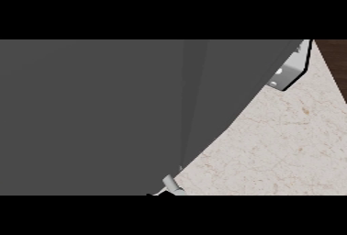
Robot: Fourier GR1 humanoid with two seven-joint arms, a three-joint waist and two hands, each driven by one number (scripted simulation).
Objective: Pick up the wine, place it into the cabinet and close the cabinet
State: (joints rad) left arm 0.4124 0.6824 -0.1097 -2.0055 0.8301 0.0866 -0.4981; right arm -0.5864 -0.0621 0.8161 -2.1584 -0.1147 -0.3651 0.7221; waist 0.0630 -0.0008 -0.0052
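grey fills most of the head view — a broad flat panel point(102, 114), likely the cabinet door or an arm held very close, i cannot tell which. neither hand shows, so whether either holds anything is unknown. at the near edge a small pale bit point(170, 185) pokes out, too little to name. right of the panel lies the marble counter point(284, 147), with a metal bracket point(290, 69) far right. the wine is hidden.

1. A big flat panel point(102, 114) fills the left and middle of the view.
2. The worktop point(284, 147) lies to its right, behind it.
3. A small bracket point(288, 71) sits at the panel's top right edge.
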